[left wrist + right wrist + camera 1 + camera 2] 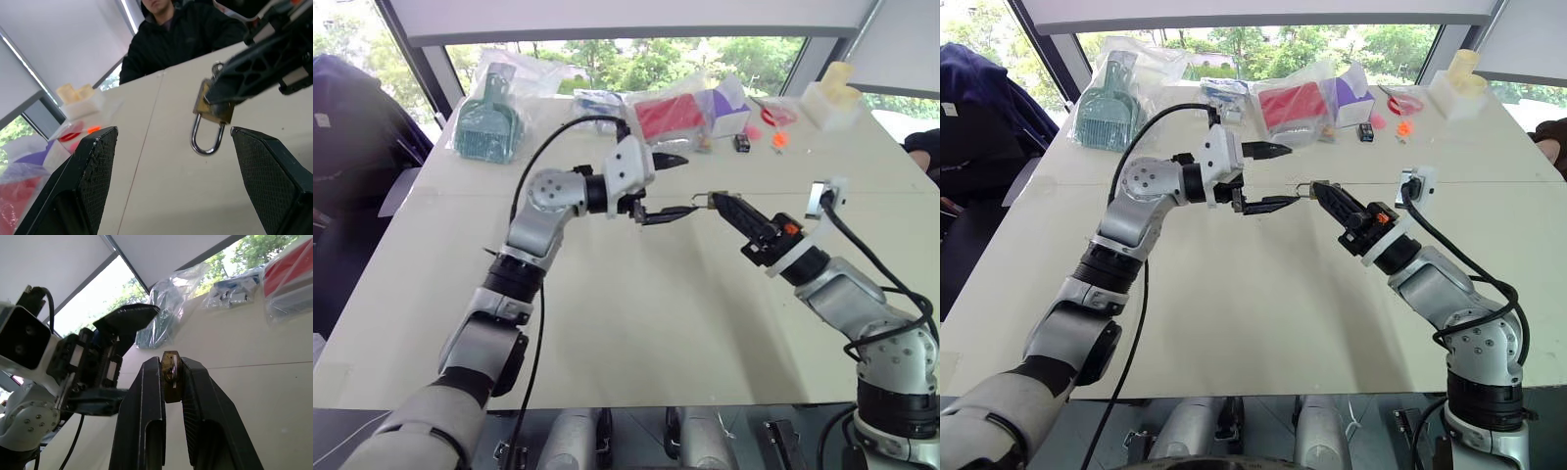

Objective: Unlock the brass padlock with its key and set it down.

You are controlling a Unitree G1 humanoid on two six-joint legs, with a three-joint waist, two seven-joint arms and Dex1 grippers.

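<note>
Above the middle of the tabletop (636,323), the right gripper (171,374) pinches the brass padlock (213,105) between its fingertips, shackle hanging clear. The left gripper (668,186), fingers spread wide, faces it from just beside, not touching the lock.

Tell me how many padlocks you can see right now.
1. The brass padlock is pinched in the right gripper, above the table, facing the open left gripper. The far bags could hide others.

Brass padlock (213,108) with silvery shackle, black-fingered right hand (171,377)
</note>
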